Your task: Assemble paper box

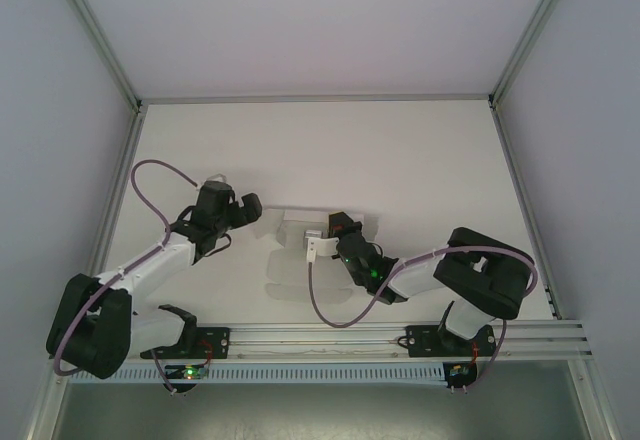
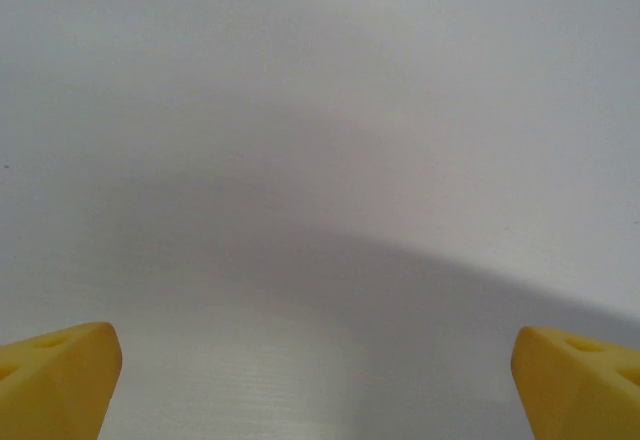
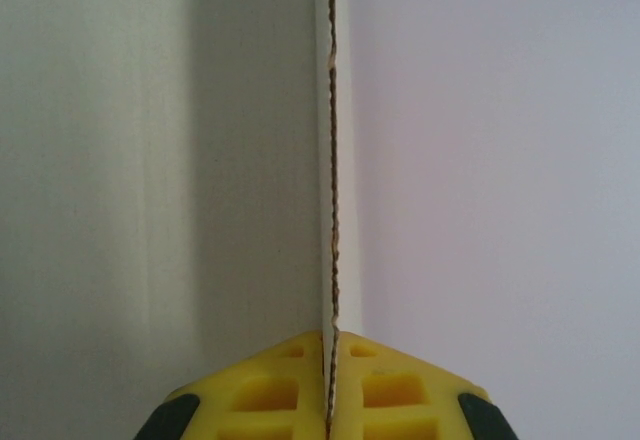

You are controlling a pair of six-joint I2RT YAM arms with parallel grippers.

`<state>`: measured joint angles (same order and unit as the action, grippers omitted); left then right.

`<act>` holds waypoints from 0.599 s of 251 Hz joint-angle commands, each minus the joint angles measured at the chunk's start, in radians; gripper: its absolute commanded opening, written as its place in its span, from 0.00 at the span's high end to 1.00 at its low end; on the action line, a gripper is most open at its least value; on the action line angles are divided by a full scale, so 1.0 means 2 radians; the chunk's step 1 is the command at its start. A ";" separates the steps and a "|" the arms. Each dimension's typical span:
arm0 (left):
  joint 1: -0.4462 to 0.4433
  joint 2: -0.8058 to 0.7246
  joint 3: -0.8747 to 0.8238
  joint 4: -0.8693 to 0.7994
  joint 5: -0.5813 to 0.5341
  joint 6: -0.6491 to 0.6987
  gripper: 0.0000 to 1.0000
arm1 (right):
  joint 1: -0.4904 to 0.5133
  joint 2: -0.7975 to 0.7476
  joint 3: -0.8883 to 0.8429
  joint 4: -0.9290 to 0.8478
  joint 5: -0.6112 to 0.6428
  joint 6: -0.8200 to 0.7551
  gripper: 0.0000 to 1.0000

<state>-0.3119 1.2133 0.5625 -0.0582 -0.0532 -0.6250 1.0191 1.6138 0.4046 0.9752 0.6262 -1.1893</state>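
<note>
Top external cam sits high, above & behind the arms, looking down & fwd over the whole white table. Arm bases at btm edge, enclosure walls at sides & back; wide, distant shot. Left wrist cam looks out past the left gripper, yellow fingertips wide apart in btm corners, v. close to a plain white surface. Right wrist cam looks along the right gripper, pads pinched at btm centre on the paper box, seen edge-on up mid-frame, v. close. Shared w/ top view: both grippers & the card, mid-table.
</note>
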 commanded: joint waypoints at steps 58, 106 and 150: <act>0.003 0.039 -0.002 0.068 0.102 0.044 0.00 | 0.005 -0.001 -0.005 -0.011 0.005 0.012 1.00; -0.013 0.021 -0.022 0.085 0.138 0.053 0.00 | 0.005 -0.010 0.002 -0.025 0.008 0.021 1.00; -0.026 0.002 -0.045 0.104 0.154 0.053 0.00 | 0.005 -0.019 0.001 -0.030 0.004 0.028 1.00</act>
<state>-0.3344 1.2400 0.5056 0.1081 0.1944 -0.5533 1.0191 1.5990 0.4038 0.9474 0.6426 -1.1702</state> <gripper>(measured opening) 0.999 0.047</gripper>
